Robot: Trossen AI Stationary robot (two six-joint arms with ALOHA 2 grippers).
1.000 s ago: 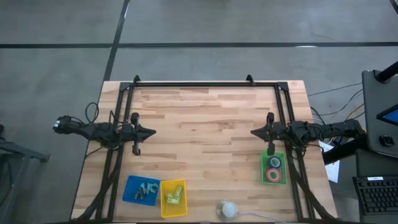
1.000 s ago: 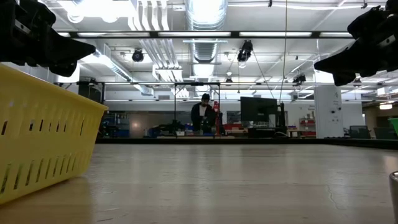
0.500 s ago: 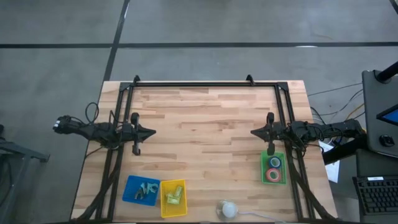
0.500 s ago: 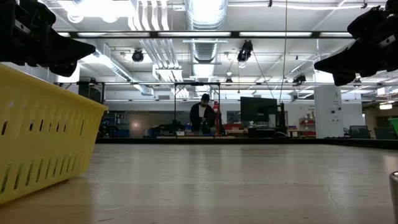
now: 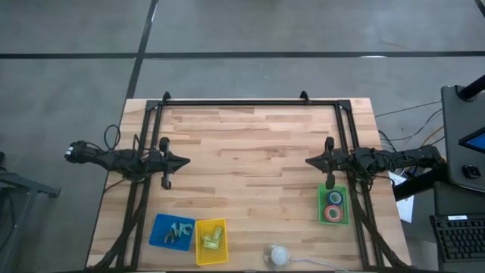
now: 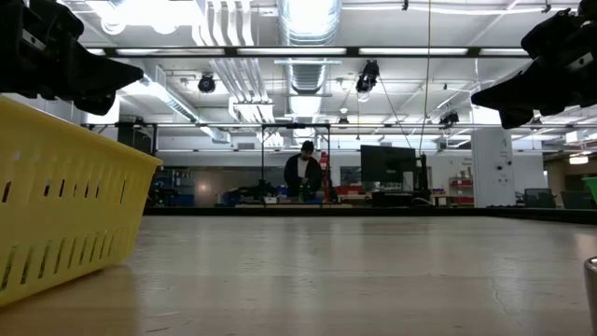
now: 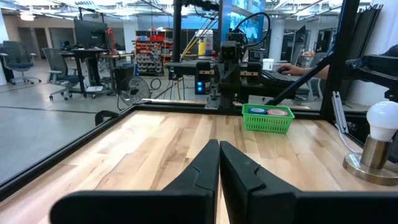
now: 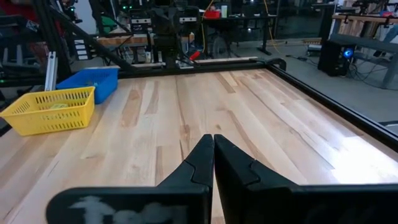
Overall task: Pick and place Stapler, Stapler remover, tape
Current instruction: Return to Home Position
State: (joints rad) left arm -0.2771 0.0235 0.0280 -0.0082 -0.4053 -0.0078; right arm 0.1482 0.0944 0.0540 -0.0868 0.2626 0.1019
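now tape in green basket near right gripper, pinched together; left gripper likewise.

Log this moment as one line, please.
left claw shut, empty | right claw shut, empty | both above wooden table | red, blue tape rolls in green plastic basket

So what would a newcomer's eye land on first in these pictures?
The left hand and right hand point at each other across the wooden table, both shut and empty. Bright baskets stand out: a blue basket and yellow basket side by side on the left hand's side, and a green basket with tape rolls close by the right hand.
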